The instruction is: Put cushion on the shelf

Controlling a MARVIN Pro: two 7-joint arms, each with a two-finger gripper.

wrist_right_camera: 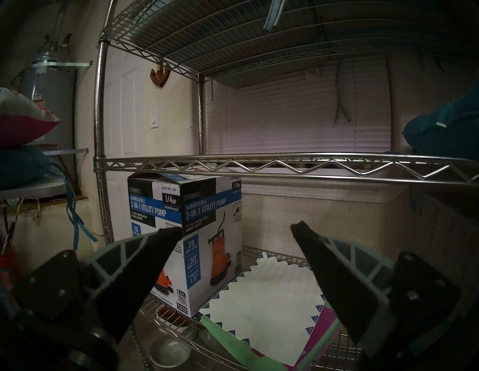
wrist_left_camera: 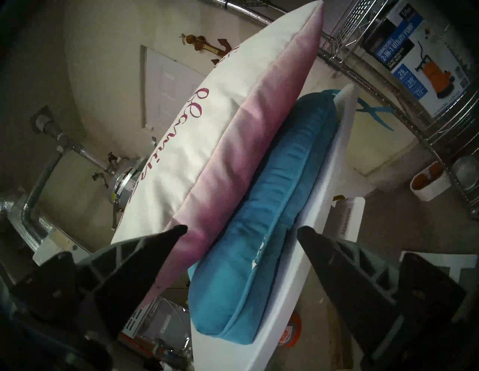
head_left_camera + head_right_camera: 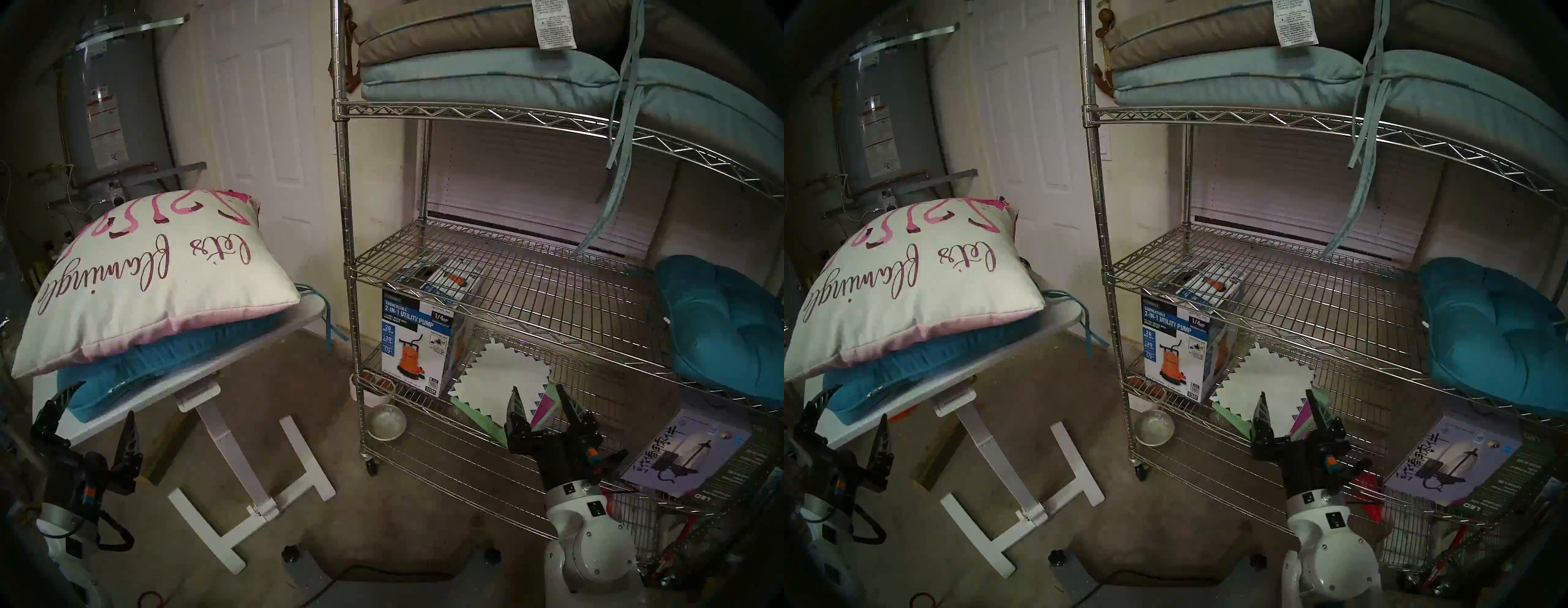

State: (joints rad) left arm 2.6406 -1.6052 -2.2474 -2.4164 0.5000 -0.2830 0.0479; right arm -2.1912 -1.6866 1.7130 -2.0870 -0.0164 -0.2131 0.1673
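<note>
Scene at the outset of the transfer. The cushion (image 3: 144,280), cream face up with pink cursive lettering and a pink underside showing along its near edge, lies on a teal seat pad (image 3: 169,361), which in turn rests on the small white tilted counter (image 3: 237,361) at the robot's left; nothing grips it. The left hand (image 3: 97,407) sits low, just below and in front of the cushion's near corner, its two fingers spread wide and holding nothing. In the left wrist view the left hand (image 2: 242,230) faces the stack edge-on: the pink edge of the cushion (image 2: 259,124) runs diagonally up and away from the gap between the fingers, with the teal pad directly beneath it, so a closing grasp would have to separate the two layers. The right hand (image 3: 541,403) hovers well apart from the cushion, in front of the lower tiers of the shelf (image 3: 530,276), likewise wide open and empty. The left arm is therefore clearly the nearer one. The shelf's middle tier is largely bare on its left part, with a teal tufted cushion (image 3: 721,331) at its right end; a utility pump box (image 3: 418,335) stands on the tier below.
</note>
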